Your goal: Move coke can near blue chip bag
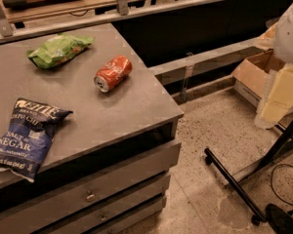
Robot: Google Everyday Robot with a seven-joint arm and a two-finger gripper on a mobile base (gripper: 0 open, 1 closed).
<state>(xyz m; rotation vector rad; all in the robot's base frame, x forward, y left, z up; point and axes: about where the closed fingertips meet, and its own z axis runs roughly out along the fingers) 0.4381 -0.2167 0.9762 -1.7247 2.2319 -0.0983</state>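
The coke can [113,73] lies on its side on the grey counter top [132,106], right of the middle, silver end toward me. The blue chip bag [27,138] lies flat at the counter's front left edge, well apart from the can. My gripper [282,97] shows as a white and cream shape at the right edge of the view. It hangs over the floor, far right of the counter, and holds nothing that I can see.
A green chip bag [58,49] lies at the back left of the counter, left of the can. Drawers [90,195] sit below the counter top. A cardboard box [254,72] and a black stand's legs [234,184] are on the floor to the right.
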